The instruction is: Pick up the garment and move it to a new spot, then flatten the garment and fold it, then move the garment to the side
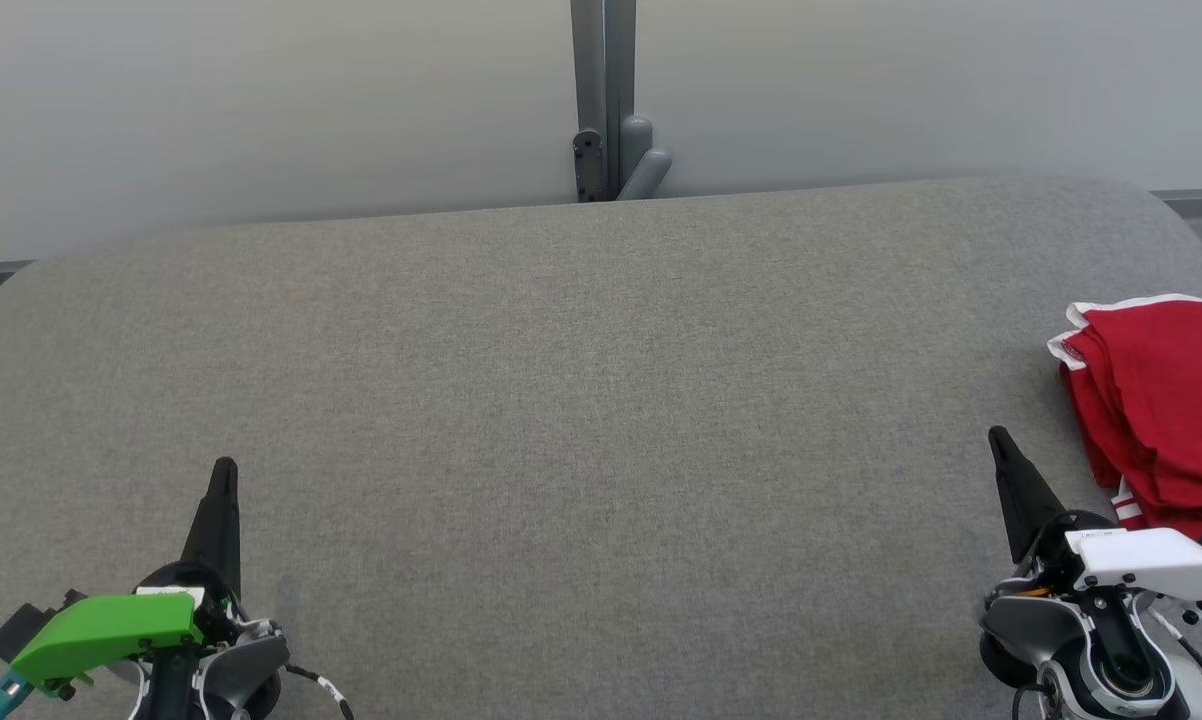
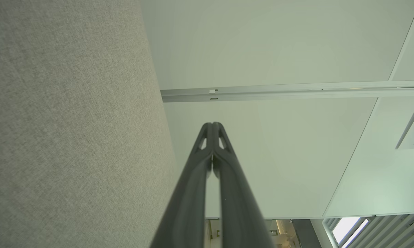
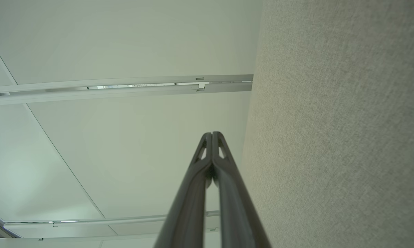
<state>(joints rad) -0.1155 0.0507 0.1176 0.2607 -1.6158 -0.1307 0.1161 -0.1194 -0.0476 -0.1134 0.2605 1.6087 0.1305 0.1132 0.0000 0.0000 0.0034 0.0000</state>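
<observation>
**Both grippers closed, garment just right of the right fingers**

Low over the grey padded table point(image 1: 601, 400), near its front edge, with the left gripper point(image 1: 224, 468) and the right gripper point(image 1: 997, 434) well apart and pointing toward the far wall point(image 1: 261, 100). Pressed together on both sides: long dark fingers closed tip to tip, pinching nothing. Same in the left wrist view, with the left fingers point(image 2: 189, 199) meeting at the tips and small slots of light through the openings near their ends. Same in the right wrist view, with the right fingers point(image 3: 231, 199) closed against each other along their length.

Just to the right of the right fingers, and slightly ahead of their tip: the garment point(image 1: 1161, 400), red with white striped trim, lying in a compact, folded stack at the table's right edge and partly cut off by the border of the head view. Apart from the fingertips; close to the white cover point(image 1: 1156, 560) on the right wrist, contact there impossible to tell. Well away from the left fingers, across the whole width of table between the two grippers.

Behind the left fingers, a green cover point(image 1: 101, 625) on that wrist. Far ahead of both pairs of fingers, roughly midway between them, a grey post point(image 1: 601, 100) rising against the wall beyond the table's far edge.
</observation>
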